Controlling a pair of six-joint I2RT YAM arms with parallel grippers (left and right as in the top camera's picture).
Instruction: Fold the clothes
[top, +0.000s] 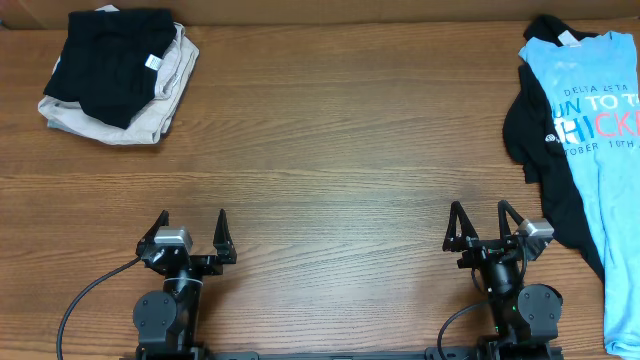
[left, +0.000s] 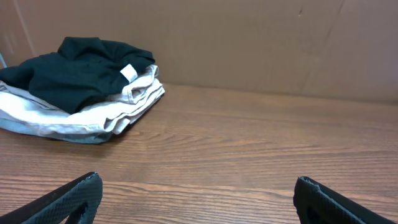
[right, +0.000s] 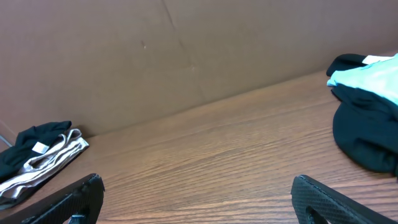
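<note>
Overhead view: we see both arms standing at the near edge of the wooden table (top: 330, 150), well apart from each other. The left gripper (top: 192, 218) has its two fingers spread wide and holds nothing. The right gripper (top: 480, 210) is likewise spread wide and holds nothing. Neither gripper touches any cloth.

At the far left corner lies a small stack of two pieces. A folded black garment (top: 115, 60) with a white tag showing rests on a folded beige garment (top: 160, 110), whose edges show beneath it on the right and near sides.

Along the right edge lies a light-blue T-shirt (top: 600, 130), spread flat with its printed front up and partly cut off by the frame. It lies on an unfolded dark garment (top: 535, 140), which shows at its collar and along its left side.

Left wrist view: we see the stack ahead and to the left of the open fingers, with a cardboard wall (left: 249, 43) behind the table.

Right wrist view: we see the T-shirt and dark garment at the far right, and the stack small at the far left.
</note>
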